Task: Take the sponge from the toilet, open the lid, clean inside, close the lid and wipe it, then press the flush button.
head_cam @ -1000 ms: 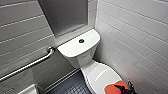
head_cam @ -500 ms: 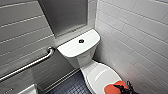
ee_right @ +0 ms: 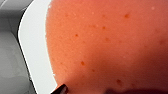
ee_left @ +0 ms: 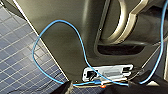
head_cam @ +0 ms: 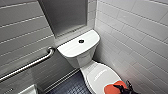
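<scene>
Head high, looking down on toilet [head_cam: 85, 53]; right wrist close against sponge [ee_right: 107, 45].

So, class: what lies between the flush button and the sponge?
In the head view, between the flush button and the sponge: the tank front, then the closed lid, bare.

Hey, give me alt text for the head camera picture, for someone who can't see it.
A white toilet stands in a tiled corner with its lid down; an orange sponge lies on the lid's front end, with the robot's right gripper at it. A dark flush button sits on the tank cover, and a metal grab bar runs along the left wall.
</scene>
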Tool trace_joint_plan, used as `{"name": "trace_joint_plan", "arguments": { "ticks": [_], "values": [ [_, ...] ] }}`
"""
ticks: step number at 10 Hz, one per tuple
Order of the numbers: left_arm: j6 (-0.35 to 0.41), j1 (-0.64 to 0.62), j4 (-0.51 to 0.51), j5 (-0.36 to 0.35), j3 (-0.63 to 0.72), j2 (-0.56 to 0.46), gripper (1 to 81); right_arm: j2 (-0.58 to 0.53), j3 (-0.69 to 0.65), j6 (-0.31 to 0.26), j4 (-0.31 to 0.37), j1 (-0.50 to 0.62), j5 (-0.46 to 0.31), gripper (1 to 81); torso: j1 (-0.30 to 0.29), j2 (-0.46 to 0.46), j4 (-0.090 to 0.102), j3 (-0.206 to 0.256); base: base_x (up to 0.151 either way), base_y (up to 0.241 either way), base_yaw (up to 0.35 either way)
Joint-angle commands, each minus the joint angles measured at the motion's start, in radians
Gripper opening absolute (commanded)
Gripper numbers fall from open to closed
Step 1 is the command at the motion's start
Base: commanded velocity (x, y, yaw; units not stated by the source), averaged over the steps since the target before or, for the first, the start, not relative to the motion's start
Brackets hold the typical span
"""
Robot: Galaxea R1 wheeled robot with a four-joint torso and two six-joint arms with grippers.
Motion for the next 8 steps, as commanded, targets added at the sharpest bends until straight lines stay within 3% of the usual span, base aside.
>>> {"name": "trace_joint_plan", "arguments": {
  "ticks": [1,3,4,6,8],
  "values": [
    [0.003,0.054,-0.004,0.084,0.008,0.000,81.1,0.023,-0.085,-0.035,-0.006,0.061,-0.017,81.1,0.000,0.000,0.000,0.000,0.000,0.000,0.000],
    [0.003,0.054,-0.002,0.083,0.008,0.000,81.1,0.012,-0.050,-0.037,-0.009,0.061,-0.018,81.1,0.000,0.000,0.000,0.000,0.000,0.000,0.000],
    [0.003,0.054,0.001,0.083,0.008,0.003,81.1,-0.009,0.004,-0.038,-0.010,0.061,-0.017,1.0,0.000,0.000,0.000,0.000,0.000,0.000,0.000],
    [0.003,0.054,0.007,0.080,0.008,0.006,81.1,-0.068,0.119,-0.038,-0.015,0.052,0.003,1.0,0.000,0.000,0.000,0.000,0.000,0.000,0.000],
    [0.003,0.049,0.010,0.078,0.013,0.010,81.1,-0.169,0.307,-0.046,-0.038,0.035,0.084,1.0,0.000,0.000,0.000,-0.001,0.000,0.000,0.000]
  ]
}}
